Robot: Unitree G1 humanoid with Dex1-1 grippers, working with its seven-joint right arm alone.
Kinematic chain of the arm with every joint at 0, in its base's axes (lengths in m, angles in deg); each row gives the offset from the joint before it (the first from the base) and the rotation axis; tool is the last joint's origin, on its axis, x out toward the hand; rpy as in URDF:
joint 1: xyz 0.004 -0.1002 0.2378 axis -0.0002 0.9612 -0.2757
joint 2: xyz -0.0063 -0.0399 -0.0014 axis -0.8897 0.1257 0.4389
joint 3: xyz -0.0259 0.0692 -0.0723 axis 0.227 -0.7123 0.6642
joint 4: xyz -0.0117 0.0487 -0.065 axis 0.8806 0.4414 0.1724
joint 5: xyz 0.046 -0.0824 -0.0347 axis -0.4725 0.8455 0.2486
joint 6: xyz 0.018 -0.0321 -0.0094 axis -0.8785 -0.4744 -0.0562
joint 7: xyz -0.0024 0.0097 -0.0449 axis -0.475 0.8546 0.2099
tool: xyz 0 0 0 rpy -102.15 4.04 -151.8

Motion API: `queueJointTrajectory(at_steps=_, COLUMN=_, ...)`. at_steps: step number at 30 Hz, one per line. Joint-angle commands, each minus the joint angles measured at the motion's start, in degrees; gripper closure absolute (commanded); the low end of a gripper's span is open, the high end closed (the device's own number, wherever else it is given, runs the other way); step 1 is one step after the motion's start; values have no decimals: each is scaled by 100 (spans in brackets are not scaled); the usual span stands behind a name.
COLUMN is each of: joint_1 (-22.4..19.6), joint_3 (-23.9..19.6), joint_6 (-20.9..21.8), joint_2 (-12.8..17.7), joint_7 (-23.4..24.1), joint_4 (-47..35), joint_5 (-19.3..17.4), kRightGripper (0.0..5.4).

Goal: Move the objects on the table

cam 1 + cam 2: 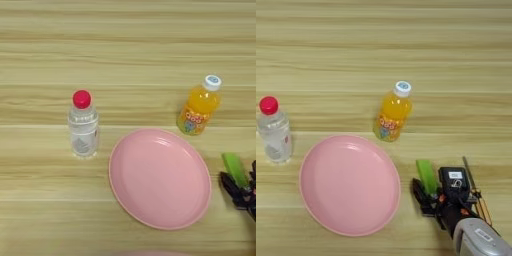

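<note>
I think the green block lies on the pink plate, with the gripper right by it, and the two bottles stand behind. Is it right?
Not quite. The green block lies on the bare table, to the right of the pink plate, as the right eye view shows. The gripper is right by it, and the two bottles stand behind.

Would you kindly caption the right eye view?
Pincer at green block beside pink plate.

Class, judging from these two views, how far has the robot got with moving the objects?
Whether anything has been moved yet is unclear; the pink plate is bare. In hand: the right gripper sits at the green block, grasp unclear.
</note>
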State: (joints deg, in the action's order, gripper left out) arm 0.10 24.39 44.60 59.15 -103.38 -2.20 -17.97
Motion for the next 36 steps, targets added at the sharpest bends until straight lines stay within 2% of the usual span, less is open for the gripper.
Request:
queueJointTrajectory(at_steps=1, joint_1=-110, joint_3=-124, joint_6=173, joint_2=104, joint_7=38, joint_4=-257, joint_5=-3, kRightGripper=119)
queueJointTrajectory(at_steps=10, joint_1=-137, joint_3=-186, joint_6=121, joint_2=126, joint_7=39, joint_4=-403, joint_5=-14, kRightGripper=5)
queueJointTrajectory(at_steps=17, joint_1=-138, joint_3=-410, joint_6=110, joint_2=180, joint_7=9, joint_4=-480, joint_5=-37, kRightGripper=5)
queueJointTrajectory(at_steps=25, joint_1=30, joint_3=-984, joint_6=126, joint_2=300, joint_7=-113, joint_4=-520, joint_5=-117, kRightGripper=5)
queueJointTrajectory(at_steps=30, joint_1=199, joint_3=-1531, joint_6=193, joint_2=406, joint_7=-260, joint_4=-428, joint_5=-176, kRightGripper=5)
queueJointTrajectory(at_steps=36, joint_1=336, joint_3=-1733, joint_6=383, joint_2=394, joint_7=-362, joint_4=-138, joint_5=-97, kRightGripper=5)
